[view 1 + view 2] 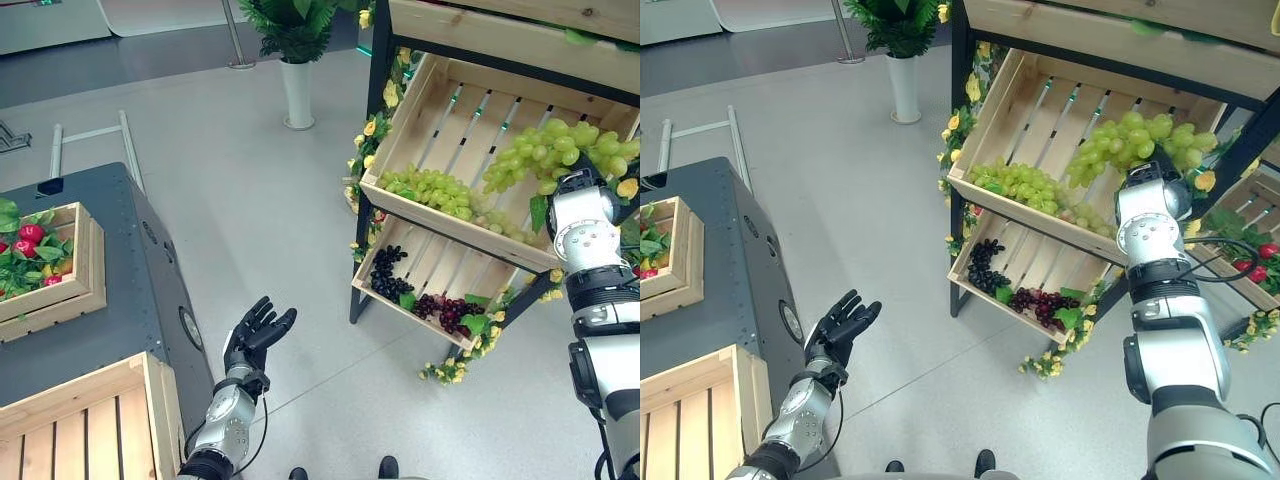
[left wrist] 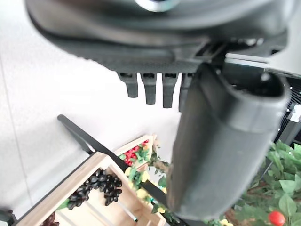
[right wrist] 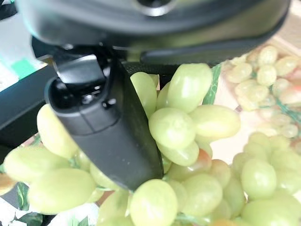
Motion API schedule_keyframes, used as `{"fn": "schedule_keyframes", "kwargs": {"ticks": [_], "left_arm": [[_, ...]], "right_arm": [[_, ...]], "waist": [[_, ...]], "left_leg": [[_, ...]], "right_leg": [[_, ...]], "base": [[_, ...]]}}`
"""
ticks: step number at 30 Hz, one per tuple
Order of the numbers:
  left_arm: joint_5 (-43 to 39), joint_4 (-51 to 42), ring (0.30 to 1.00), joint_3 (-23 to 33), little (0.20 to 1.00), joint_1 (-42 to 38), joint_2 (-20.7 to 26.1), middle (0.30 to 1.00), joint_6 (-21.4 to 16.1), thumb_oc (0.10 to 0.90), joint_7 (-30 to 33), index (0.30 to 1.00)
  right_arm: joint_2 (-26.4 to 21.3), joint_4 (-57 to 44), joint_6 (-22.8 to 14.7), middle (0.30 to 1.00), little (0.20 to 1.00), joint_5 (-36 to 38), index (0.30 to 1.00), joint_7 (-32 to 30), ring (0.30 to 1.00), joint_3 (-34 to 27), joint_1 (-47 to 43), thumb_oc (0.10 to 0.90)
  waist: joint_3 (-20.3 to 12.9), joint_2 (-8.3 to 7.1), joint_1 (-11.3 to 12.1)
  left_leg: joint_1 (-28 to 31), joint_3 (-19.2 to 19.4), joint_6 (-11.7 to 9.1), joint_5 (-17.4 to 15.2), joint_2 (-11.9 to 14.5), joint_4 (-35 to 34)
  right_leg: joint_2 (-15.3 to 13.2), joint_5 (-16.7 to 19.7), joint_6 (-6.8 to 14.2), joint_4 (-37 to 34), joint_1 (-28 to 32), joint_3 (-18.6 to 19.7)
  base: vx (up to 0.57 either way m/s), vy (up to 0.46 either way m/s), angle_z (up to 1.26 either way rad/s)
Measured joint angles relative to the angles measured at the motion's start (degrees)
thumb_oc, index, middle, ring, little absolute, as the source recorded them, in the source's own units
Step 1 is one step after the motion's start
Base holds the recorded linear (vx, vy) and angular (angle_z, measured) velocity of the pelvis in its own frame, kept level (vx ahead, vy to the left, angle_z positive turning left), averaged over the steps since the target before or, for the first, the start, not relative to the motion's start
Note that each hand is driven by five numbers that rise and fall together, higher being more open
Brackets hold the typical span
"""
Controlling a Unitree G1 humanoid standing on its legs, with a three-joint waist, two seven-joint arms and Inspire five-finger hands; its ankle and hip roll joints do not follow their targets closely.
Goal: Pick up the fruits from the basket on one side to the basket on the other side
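Right wrist view: right robot hand (image 3: 106, 136) thumb pressed into green grape bunch (image 3: 188, 127); finger closure cannot be told. Left robot hand (image 1: 255, 335) hangs open over floor. No legible writing.

No text, label, number or sign can be read here, neither on the wooden crates (image 1: 470, 130) nor on the grey cabinet (image 1: 110, 290).

At right, a rack (image 1: 378, 150) holds tilted crates. Green grapes (image 1: 430, 188) lie in the upper crate (image 1: 420, 110), dark grapes (image 1: 388, 272) in the lower crate (image 1: 440, 262). At left, a grey cabinet (image 1: 130, 270) carries two more crates (image 1: 90, 275).
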Motion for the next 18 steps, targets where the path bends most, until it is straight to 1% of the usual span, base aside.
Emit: {"fn": "schedule_keyframes", "kwargs": {"ticks": [4, 6, 7, 9, 10, 11, 12, 13, 14, 15, 16, 17, 18], "left_arm": [[0.01, 0.00, 0.900, -0.33, 0.900, 0.00, -0.08, 0.900, 0.00, 0.800, 0.78, 0.900], [0.02, 0.00, 0.900, -0.33, 0.900, -0.01, -0.07, 0.900, 0.00, 0.800, 1.24, 0.900], [0.02, 0.00, 0.900, -0.33, 0.900, -0.01, -0.07, 0.900, 0.00, 0.800, 1.28, 0.900], [0.02, 0.00, 0.900, -0.32, 0.900, 0.00, -0.05, 0.900, 0.00, 0.800, 1.32, 0.900], [0.03, 0.00, 0.900, -0.31, 0.900, 0.00, -0.06, 0.900, 0.00, 0.800, 1.33, 0.900], [0.03, 0.00, 0.900, -0.31, 0.900, 0.00, -0.06, 0.900, 0.00, 0.800, 1.34, 0.900], [0.04, 0.00, 0.900, -0.31, 0.900, -0.01, -0.06, 0.900, 0.00, 0.800, 1.33, 0.900], [0.05, 0.03, 0.900, -0.28, 0.900, -0.02, -0.06, 0.900, -0.01, 0.800, 1.33, 0.900], [0.05, 0.03, 0.900, -0.29, 0.900, -0.03, -0.09, 0.900, -0.01, 0.800, 1.30, 0.900], [0.07, 0.03, 0.900, -0.27, 0.900, -0.02, -0.11, 0.900, -0.01, 0.800, 1.27, 0.900], [0.07, 0.04, 0.900, -0.25, 0.900, -0.01, -0.10, 0.900, -0.01, 0.800, 1.29, 0.900], [0.08, 0.03, 0.900, -0.25, 0.900, -0.01, -0.10, 0.900, -0.01, 0.800, 1.29, 0.900], [0.08, 0.04, 0.900, -0.24, 0.900, -0.01, -0.09, 0.900, -0.01, 0.800, 1.30, 0.900]], "right_arm": [[0.33, 0.28, -0.21, 0.300, 0.300, -0.27, 0.300, -1.09, 0.300, -0.02, -0.49, 0.400], [0.70, 1.72, 1.61, 0.300, 0.300, -1.31, 0.300, -1.04, 0.300, 0.03, -0.72, 0.400], [0.75, 2.44, 3.52, 0.900, 0.900, -2.73, 0.900, -0.98, 0.900, 0.12, -0.71, 0.800], [0.75, 3.67, 7.05, 0.900, 0.900, -3.51, 0.900, 0.07, 0.900, 0.25, -0.75, 0.800], [0.73, 4.86, 10.04, 0.900, 0.900, -5.08, 0.900, 2.62, 0.900, 1.46, -0.76, 0.800], [0.73, 4.99, 12.22, 0.900, 0.900, -5.58, 0.900, 4.17, 0.900, 1.96, -0.75, 0.800], [0.73, 5.04, 15.88, 0.900, 0.900, -7.05, 0.900, 6.96, 0.900, 2.88, -0.75, 0.800], [0.51, 5.17, 18.57, 0.900, 0.900, -8.67, 0.900, 10.62, 0.900, 4.97, -0.75, 0.800], [0.51, 5.23, 20.23, 0.900, 0.900, -9.90, 0.900, 12.80, 0.900, 5.34, -0.75, 0.800], [0.35, 5.31, 22.47, 0.900, 0.900, -12.17, 0.900, 16.82, 0.900, 5.87, -0.75, 0.800], [0.35, 5.27, 23.93, 0.900, 0.900, -14.18, 0.900, 19.49, 0.900, 5.90, -0.76, 0.800], [0.34, 5.27, 24.47, 0.900, 0.900, -15.04, 0.900, 20.59, 0.900, 5.92, -0.80, 0.800], [0.24, 5.25, 25.60, 0.900, 0.900, -17.69, 0.900, 22.42, 0.900, 6.09, -0.99, 0.800]], "waist": [[-0.02, 0.01, 0.56], [-0.04, -0.03, 0.63], [-0.04, -0.03, 0.72], [-0.06, -0.07, 0.77], [-0.09, -0.12, 0.72], [-0.09, -0.12, 0.60], [-0.09, -0.12, 0.42], [-0.12, -0.16, 0.33], [-0.12, -0.17, 0.31], [-0.13, -0.20, 0.39], [-0.15, -0.23, 0.52], [-0.18, -0.28, 0.59], [-0.20, -0.39, 0.63]], "left_leg": [[-0.04, -0.01, 0.00, 0.00, -0.04, 0.00], [-0.04, -0.02, 0.00, 0.00, -0.05, 0.00], [-0.05, -0.03, 0.00, 0.00, -0.05, 0.00], [-0.08, -0.06, -0.01, 0.00, -0.04, 0.00], [-0.08, -0.06, -0.01, 0.00, -0.04, 0.00], [-0.10, -0.05, 0.00, 0.00, -0.05, 0.00], [-0.16, -0.04, 0.00, 0.00, -0.04, 0.00], [-0.19, -0.02, -0.01, 0.00, -0.03, 0.00], [-0.23, -0.03, -0.01, 0.00, -0.03, 0.00], [-0.29, -0.03, -0.01, 0.01, -0.04, 0.00], [-0.31, -0.04, -0.01, 0.01, -0.05, 0.00], [-0.35, -0.04, -0.01, 0.01, -0.07, 0.01], [-0.37, -0.05, -0.01, 0.01, -0.07, 0.00]], "right_leg": [[-0.03, 0.01, 0.01, 0.01, -0.04, 0.00], [-0.03, 0.02, 0.02, 0.01, -0.03, -0.02], [-0.03, 0.02, 0.02, 0.01, -0.03, -0.03], [-0.03, 0.02, 0.03, 0.01, -0.04, -0.07], [-0.03, 0.02, 0.03, 0.01, -0.04, -0.06], [-0.04, 0.02, 0.03, 0.01, -0.07, -0.06], [-0.03, 0.03, 0.04, 0.00, -0.15, -0.03], [-0.02, 0.03, 0.04, 0.00, -0.20, 0.00], [-0.01, 0.03, 0.04, 0.01, -0.23, -0.01], [-0.02, 0.05, 0.06, 0.01, -0.29, -0.01], [-0.02, 0.05, 0.06, 0.01, -0.30, -0.02], [-0.01, 0.05, 0.06, 0.02, -0.33, -0.03], [-0.02, 0.05, 0.07, 0.01, -0.34, -0.03]], "base": [[0.00, 0.000, 0.00], [0.00, 0.000, 0.00], [0.00, 0.000, 0.00], [0.00, 0.000, 0.00], [0.00, 0.000, 0.00], [0.00, 0.000, 0.00], [0.00, 0.000, 0.00], [0.00, 0.000, 0.00], [0.00, 0.000, 0.00], [0.00, 0.000, 0.00], [0.00, 0.000, 0.00], [0.00, 0.000, 0.00], [0.00, 0.000, 0.00]]}}
